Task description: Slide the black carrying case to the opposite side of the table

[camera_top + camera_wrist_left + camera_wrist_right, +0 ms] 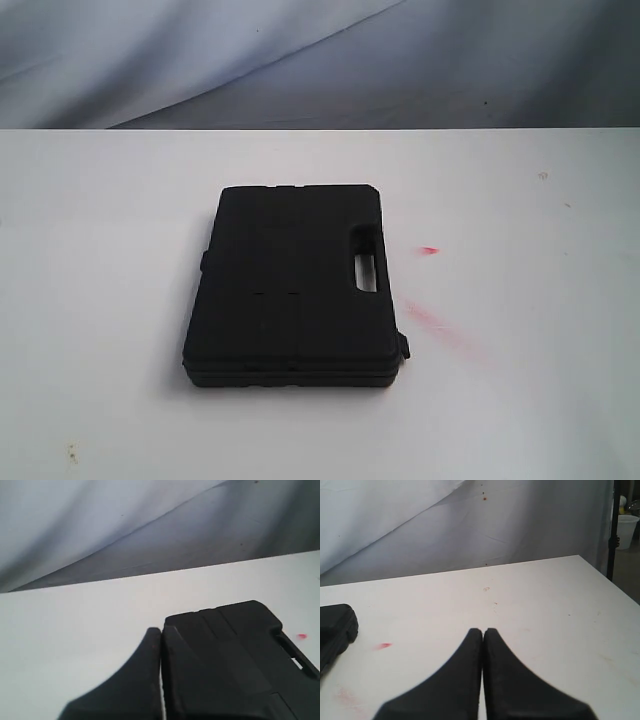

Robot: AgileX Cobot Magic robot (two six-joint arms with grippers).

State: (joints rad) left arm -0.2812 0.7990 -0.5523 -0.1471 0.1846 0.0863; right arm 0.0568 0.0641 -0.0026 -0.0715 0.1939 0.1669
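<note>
The black carrying case (295,285) lies flat near the middle of the white table (100,300), its handle slot toward the right. Neither gripper shows in the exterior view. In the left wrist view my left gripper (161,632) is shut with nothing between its fingers, and the case (235,655) lies just beyond and beside it; I cannot tell whether they touch. In the right wrist view my right gripper (483,632) is shut and empty over bare table (530,600), with a corner of the case (337,625) at the view's edge.
Red smears (430,318) mark the tabletop right of the case, with a small red spot (428,249) above them. A grey-white cloth backdrop (320,60) hangs behind the table's far edge. A dark stand and a white container (626,530) are beyond the table's corner.
</note>
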